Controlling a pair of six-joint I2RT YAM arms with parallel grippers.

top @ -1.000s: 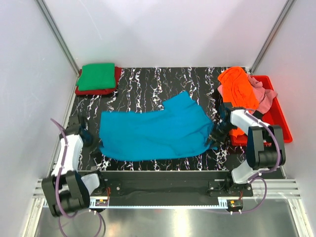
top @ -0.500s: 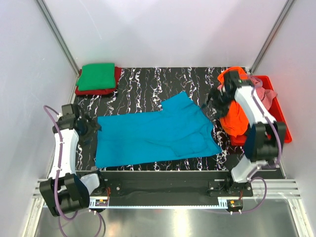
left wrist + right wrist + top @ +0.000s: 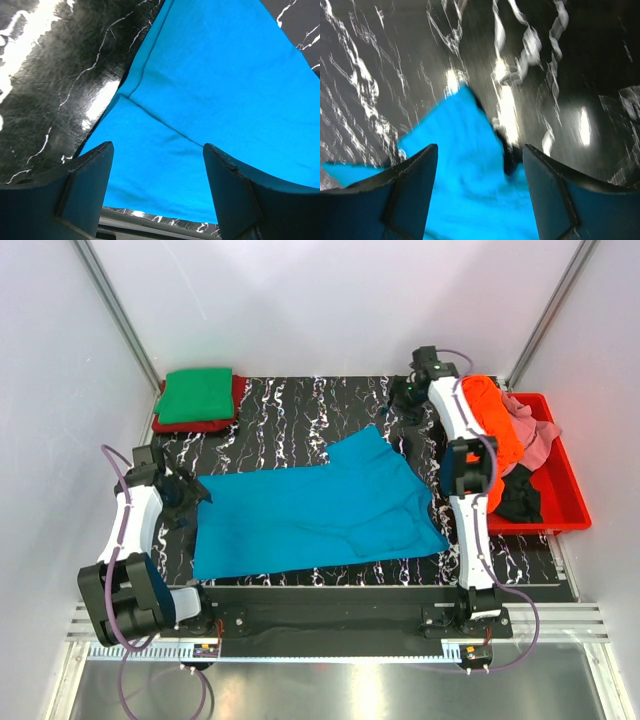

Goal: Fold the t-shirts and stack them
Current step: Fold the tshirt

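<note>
Both pincers gape empty, left pincer (image 3: 157, 147) at the left edge of the shirt (image 3: 320, 510), right pincer (image 3: 480, 147) beyond its far sleeve; its near side is already folded in, so the next fold needs an edge pinched.

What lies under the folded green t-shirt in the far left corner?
A red t-shirt, with only its edges showing past the green t-shirt. Its middle, and anything beneath it, is covered and cannot be seen.

Teal t-shirt (image 3: 320, 510) lies partly folded, centre (green one (image 3: 195, 395) folded atop red one (image 3: 190, 425), far left)
</note>
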